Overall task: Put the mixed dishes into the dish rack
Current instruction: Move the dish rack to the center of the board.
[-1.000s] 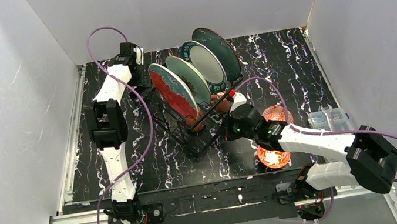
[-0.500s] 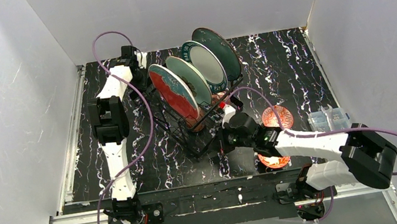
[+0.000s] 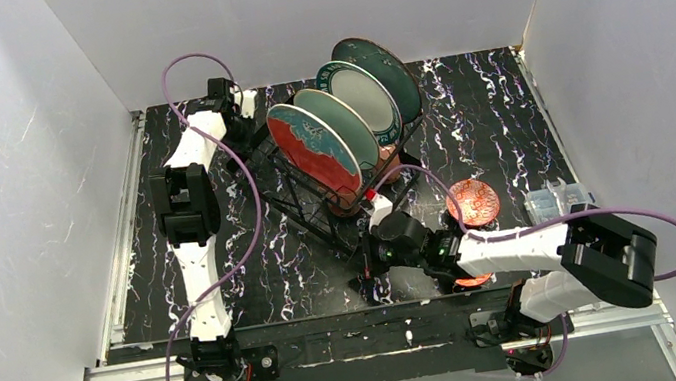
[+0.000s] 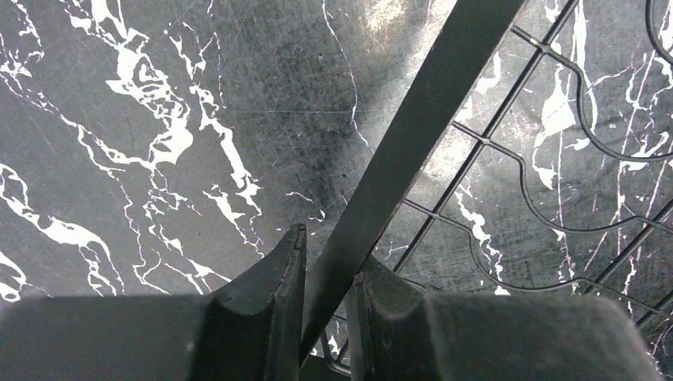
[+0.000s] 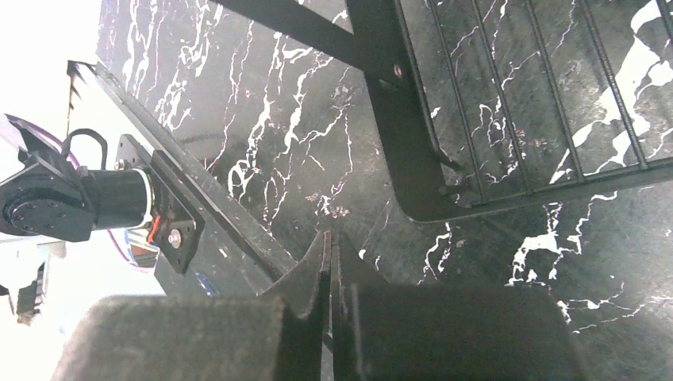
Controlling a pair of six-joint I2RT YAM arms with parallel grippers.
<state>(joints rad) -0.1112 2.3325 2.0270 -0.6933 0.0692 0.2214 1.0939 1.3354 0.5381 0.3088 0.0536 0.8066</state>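
Now the dish rack (image 3: 323, 215) sits shifted rightward, left pincer (image 4: 325, 278) pinching its bar, right pincer (image 5: 329, 270) pressed together.

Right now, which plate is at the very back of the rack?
The dark teal plate. It stands last in the row, behind the white plate, pale green plate and red plate.

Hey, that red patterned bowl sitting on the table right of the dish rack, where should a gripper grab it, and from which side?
Pinch the red patterned bowl by its far-right rim, coming straight down. It lies flat, clear of the dish rack, with the right arm close along its near side, so that edge looks freest. Mouth-up or not, I cannot tell.
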